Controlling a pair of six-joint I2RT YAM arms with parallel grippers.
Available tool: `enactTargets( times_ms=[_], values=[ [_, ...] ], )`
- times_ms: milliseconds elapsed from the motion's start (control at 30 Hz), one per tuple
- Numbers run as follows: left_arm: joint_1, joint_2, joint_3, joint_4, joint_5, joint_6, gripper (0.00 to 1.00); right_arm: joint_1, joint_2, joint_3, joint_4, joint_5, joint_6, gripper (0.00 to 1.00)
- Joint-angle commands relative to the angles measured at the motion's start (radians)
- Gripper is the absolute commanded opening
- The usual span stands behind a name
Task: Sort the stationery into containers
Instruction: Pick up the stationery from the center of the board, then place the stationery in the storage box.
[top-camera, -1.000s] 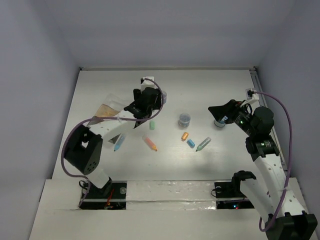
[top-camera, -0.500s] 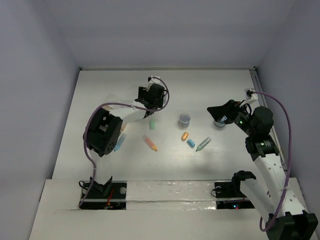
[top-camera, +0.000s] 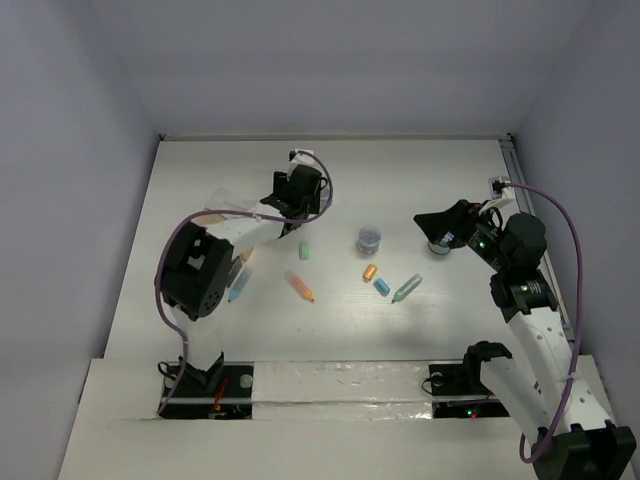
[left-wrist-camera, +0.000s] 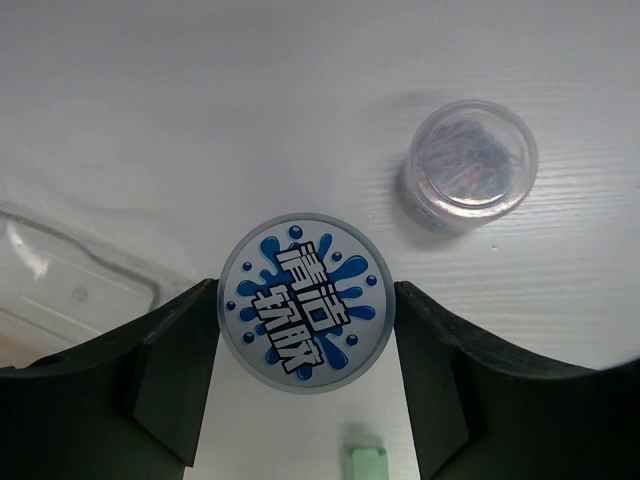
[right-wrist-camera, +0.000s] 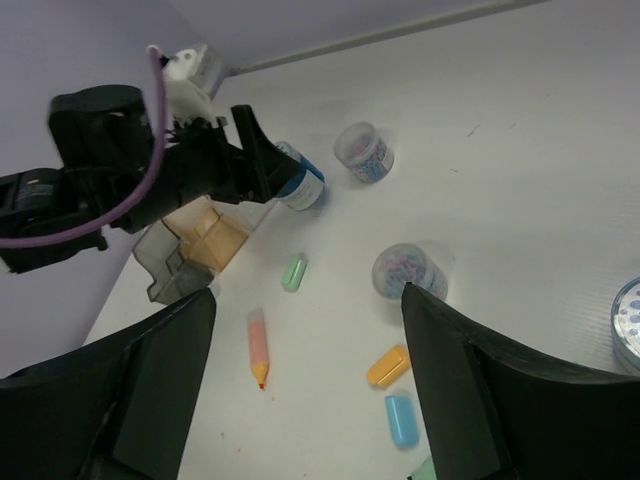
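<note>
Plastic boxes (right-wrist-camera: 178, 262): three boxes, one dark grey, one brown and one clear, were seen side by side at the left of the table (top-camera: 400, 170), just beside the left arm; whether anything lay inside could not be told.
Left gripper (top-camera: 299, 193): clamped on the splash-lid tub (left-wrist-camera: 306, 302), with one finger pressed to each side of its rim.
Splash-lid tub: held near the boxes, apparently lifted off the table, and not yet set in any of them.
Right gripper (top-camera: 434, 227): jaws were spread wide with nothing between them, poised over the right-hand tub (top-camera: 438, 248).
Other tubs: a clip tub (top-camera: 369, 238) stood mid-table and a fourth tub (right-wrist-camera: 364, 152) just beyond the left gripper; with the right-hand one, three stood on the table.
Sticks: the green stub (top-camera: 305, 250), orange crayon (top-camera: 301, 287), orange stub (top-camera: 369, 271), blue stub (top-camera: 381, 286), teal crayon (top-camera: 407, 288) and blue crayon (top-camera: 238, 285) were scattered loose, none gripped.
Progress: judged early; no piece was seen to be sorted, and only one tub was in hand.
Remaining: by that reckoning, four tubs and six sticks were to be boxed.
</note>
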Motion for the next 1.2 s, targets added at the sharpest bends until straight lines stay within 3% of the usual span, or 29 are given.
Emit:
enactTargets(
  times_ms=[0,200,433,667,967,1133,1167],
  values=[
    [0.001,-0.239,-0.009,0.067,-0.024,-0.026,0.11,0.009,-0.006,0.0,0.069,-0.023,-0.002,0.79],
    [0.126,-0.344,-0.018,0.001,-0.012,-0.103,0.11,0.018,-0.005,-0.005,0.067,-0.01,-0.007,0.66],
    [0.283,-0.343,-0.071,-0.056,-0.017,-0.169,0.11,0.018,-0.005,0.006,0.043,0.011,-0.02,0.65],
    [0.369,-0.286,-0.066,-0.065,-0.087,-0.169,0.11,0.028,0.003,0.006,0.04,0.014,-0.02,0.61],
    [0.387,-0.174,-0.051,-0.065,-0.129,-0.15,0.12,0.028,0.008,0.008,0.038,0.02,-0.025,0.61],
    [0.387,-0.165,-0.058,-0.065,-0.127,-0.158,0.24,0.028,0.012,0.008,0.038,0.02,-0.025,0.61],
    [0.387,-0.166,-0.06,-0.067,-0.127,-0.158,0.34,0.028,0.014,0.008,0.038,0.02,-0.025,0.62]
  ],
)
